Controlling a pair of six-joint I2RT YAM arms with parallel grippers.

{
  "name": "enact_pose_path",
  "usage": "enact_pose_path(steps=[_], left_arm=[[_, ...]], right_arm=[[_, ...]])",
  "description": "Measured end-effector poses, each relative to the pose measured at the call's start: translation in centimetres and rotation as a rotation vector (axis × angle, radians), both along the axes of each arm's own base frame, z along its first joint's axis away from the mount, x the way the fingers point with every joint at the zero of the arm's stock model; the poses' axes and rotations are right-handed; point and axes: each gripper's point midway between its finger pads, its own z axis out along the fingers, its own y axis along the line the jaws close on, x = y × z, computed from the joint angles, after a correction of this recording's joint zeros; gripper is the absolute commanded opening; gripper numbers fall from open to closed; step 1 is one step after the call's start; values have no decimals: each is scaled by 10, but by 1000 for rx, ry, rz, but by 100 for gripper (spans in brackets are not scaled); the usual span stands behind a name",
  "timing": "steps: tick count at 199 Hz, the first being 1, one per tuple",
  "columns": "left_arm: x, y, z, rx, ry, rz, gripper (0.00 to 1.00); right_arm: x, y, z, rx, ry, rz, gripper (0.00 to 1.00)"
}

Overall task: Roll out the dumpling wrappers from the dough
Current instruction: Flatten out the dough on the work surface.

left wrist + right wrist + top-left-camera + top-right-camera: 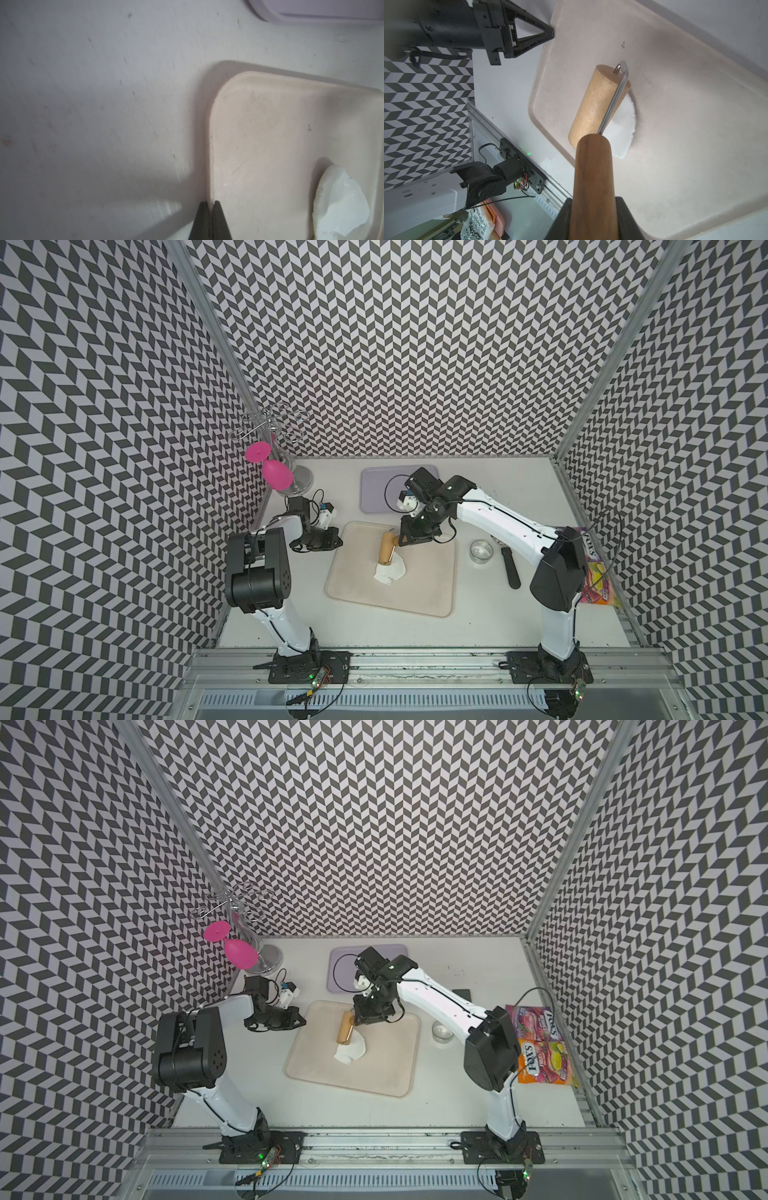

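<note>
Right wrist: smooth wooden cylinder roller (598, 104) on matte dough (623, 128).

The left gripper (211, 205) shows only as two dark fingertips drawn together with a thin slit between them, sitting right at the rim of the beige tray (259, 135), whose rounded corner lies just beyond them. On the tray, well apart from the fingertips, lies the dough (342, 207), a white lump with a smooth curved edge on one side and a ragged, torn face on the other. The scuffed white table (93, 93) fills the rest, with a corner of a lavender tray (311, 14) apart from the beige one.
</note>
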Motion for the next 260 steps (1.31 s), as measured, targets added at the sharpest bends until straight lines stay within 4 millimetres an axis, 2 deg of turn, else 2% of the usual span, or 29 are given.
enact_pose_path(steps=[45, 60, 90, 134, 170, 260], left_arm=[[0, 0, 0, 0, 0, 0, 0], [0, 0, 0, 0, 0, 0, 0], [0, 0, 0, 0, 0, 0, 0], [0, 0, 0, 0, 0, 0, 0], [0, 0, 0, 0, -2, -1, 0], [0, 1, 0, -1, -2, -1, 0]], right_arm=[[-1, 7, -27, 10, 27, 3, 0], [-4, 3, -43, 2, 50, -1, 0], [-5, -6, -51, 73, 54, -12, 0], [-10, -40, -60, 149, 58, -41, 0], [-17, -65, -64, 146, 64, -64, 0], [-21, -83, -67, 138, 17, -99, 0]])
